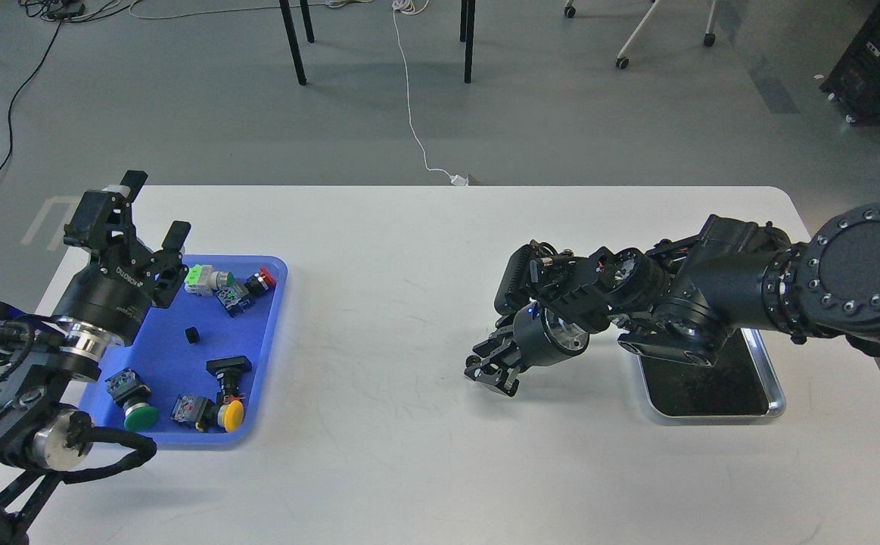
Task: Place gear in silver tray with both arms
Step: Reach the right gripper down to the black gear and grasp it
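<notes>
The white desk (pixel 409 318) fills most of my view, and I take the blue plastic tray (pixel 277 303) at its left side as my landmark. My right arm (pixel 750 280) reaches in from the far side of the desk from that tray, folded low, partly covering the silver tray (pixel 774 393), which lies well to the right of the blue tray near the desk's right edge; its dark floor shows nothing inside where I can see it. My right hand (pixel 494 372) hangs low over the bare desk between the two trays, nearer the silver one; it is dark and seen at an angle, so I cannot tell whether its fingers are apart or together. My left hand (pixel 153 219) is raised over the blue tray's back left corner, fingers apart, holding nothing. In the blue tray lie pushbutton switches: a green-capped one (pixel 139 416), a yellow-capped one (pixel 232 412), a red-capped one (pixel 262 280), and a small black piece (pixel 193 334) near the middle. I cannot pick out a gear.
</notes>
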`<state>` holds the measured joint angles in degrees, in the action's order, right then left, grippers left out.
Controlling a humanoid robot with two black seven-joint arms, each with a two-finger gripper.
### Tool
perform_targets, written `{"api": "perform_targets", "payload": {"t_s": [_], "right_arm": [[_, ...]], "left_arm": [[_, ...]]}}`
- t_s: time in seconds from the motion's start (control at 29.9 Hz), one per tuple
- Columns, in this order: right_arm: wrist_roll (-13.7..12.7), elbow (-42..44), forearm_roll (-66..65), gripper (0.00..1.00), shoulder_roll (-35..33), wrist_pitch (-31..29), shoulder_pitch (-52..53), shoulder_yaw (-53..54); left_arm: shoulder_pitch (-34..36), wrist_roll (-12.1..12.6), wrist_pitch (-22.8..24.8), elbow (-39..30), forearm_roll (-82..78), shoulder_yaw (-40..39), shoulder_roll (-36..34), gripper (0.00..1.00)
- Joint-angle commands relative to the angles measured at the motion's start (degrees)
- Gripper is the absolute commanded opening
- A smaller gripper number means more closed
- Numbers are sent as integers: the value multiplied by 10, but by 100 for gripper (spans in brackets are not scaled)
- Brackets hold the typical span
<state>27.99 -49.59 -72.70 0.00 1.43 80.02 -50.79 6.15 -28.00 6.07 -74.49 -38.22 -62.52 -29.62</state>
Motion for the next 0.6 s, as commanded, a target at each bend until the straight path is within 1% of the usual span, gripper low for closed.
{"api": "perform_targets", "payload": {"t_s": [0.0,0.13,0.3,0.57], "right_arm": [[0,0,0,24,0,0,-1,0],[0,3,0,22,0,0,-4,0],[0,4,0,15,0,0,-7,0],[0,0,1,14,0,1,0,2]], "left_arm": [[-1,0,0,1,0,0,0,98],[-1,0,0,1,0,0,0,98],[-1,0,0,1,0,0,0,98],[-1,0,0,1,0,2,0,98]]}}
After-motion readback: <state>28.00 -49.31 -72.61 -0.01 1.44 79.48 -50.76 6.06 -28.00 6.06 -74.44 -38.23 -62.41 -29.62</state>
